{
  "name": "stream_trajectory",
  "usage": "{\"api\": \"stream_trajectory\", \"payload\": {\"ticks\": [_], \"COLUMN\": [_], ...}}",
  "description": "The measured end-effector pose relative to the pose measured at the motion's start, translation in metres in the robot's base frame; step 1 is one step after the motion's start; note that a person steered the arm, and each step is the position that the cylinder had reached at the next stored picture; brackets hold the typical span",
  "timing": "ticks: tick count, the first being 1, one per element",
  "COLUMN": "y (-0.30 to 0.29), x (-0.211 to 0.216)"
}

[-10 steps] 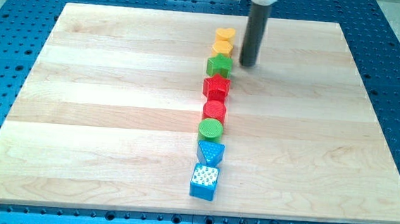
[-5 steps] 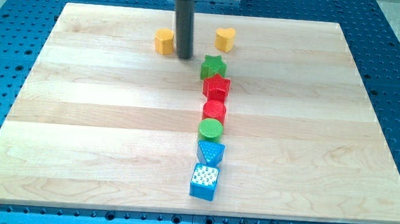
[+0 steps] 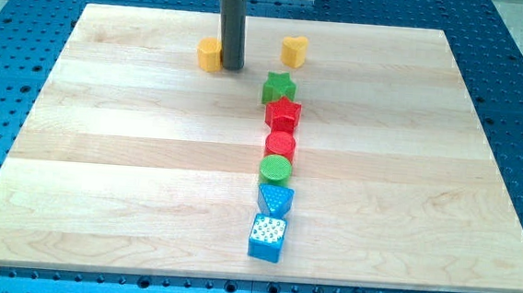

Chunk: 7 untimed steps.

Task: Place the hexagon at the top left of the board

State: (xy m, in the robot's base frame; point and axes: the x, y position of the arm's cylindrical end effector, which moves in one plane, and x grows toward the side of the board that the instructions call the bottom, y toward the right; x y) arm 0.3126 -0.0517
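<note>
Currently my tip (image 3: pixel 231 68) (no pincer on this rig) touches the yellow hexagon's (image 3: pixel 211 55) right side; an off-centre push risks it slipping past.

You find no readable text, label, brand, number or sign anywhere in this view. The wooden board (image 3: pixel 132 156) carries no markings, the blue perforated table (image 3: pixel 516 72) around it bears none, and the coloured blocks show only moulded dot textures, not characters.
</note>
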Motion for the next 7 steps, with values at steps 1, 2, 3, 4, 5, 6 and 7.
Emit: {"api": "stream_trajectory", "payload": {"ticks": [1,2,3,4,5,6,7], "y": [-0.007,-0.027,-0.038,-0.054,-0.063,-0.047,-0.016], "x": [0.001,0.005,0.022,0.0,-0.025,-0.027,-0.037]}}
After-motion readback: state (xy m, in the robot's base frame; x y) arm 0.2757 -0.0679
